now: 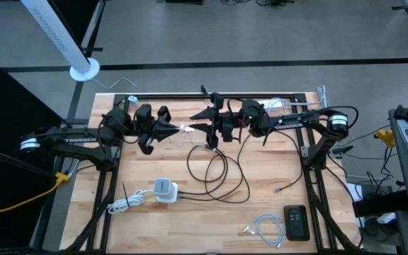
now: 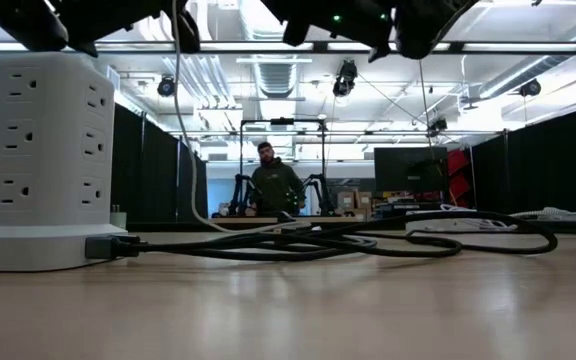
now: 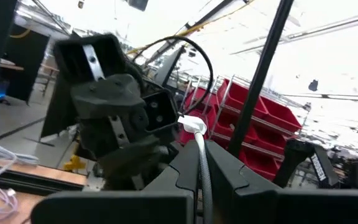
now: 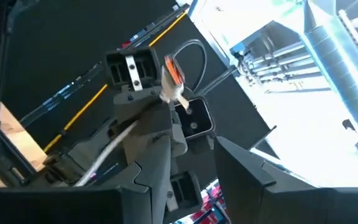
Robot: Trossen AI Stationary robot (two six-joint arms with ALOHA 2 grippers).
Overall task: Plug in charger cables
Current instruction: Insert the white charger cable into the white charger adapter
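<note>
Both grippers meet above the table's far middle. My left gripper [image 1: 174,129] is shut on a grey-white charger cable [image 3: 202,171] whose white plug [image 3: 191,124] sticks out past its fingers. My right gripper [image 1: 200,128] faces it, open and empty. The white plug stands in front of that gripper. A long black cable [image 1: 222,173] lies in loops on the table below the right gripper and rises toward it. My left gripper pinches the grey-white cable [image 3: 204,186] between its two fingers, just behind the white plug. The fingers lie along the cable and point level toward the table's right. Plug and cable end are lifted clear of the table. My right gripper holds nothing between its two fingertips, coming level from the table's right.
A white cube adapter [image 1: 165,189] with a white cable [image 1: 129,202] lies near the front left. A coiled white cable [image 1: 264,228] and a black device [image 1: 296,222] lie front right. A white outlet tower [image 2: 43,160] stands in the low view. A person [image 2: 273,185] stands beyond the table.
</note>
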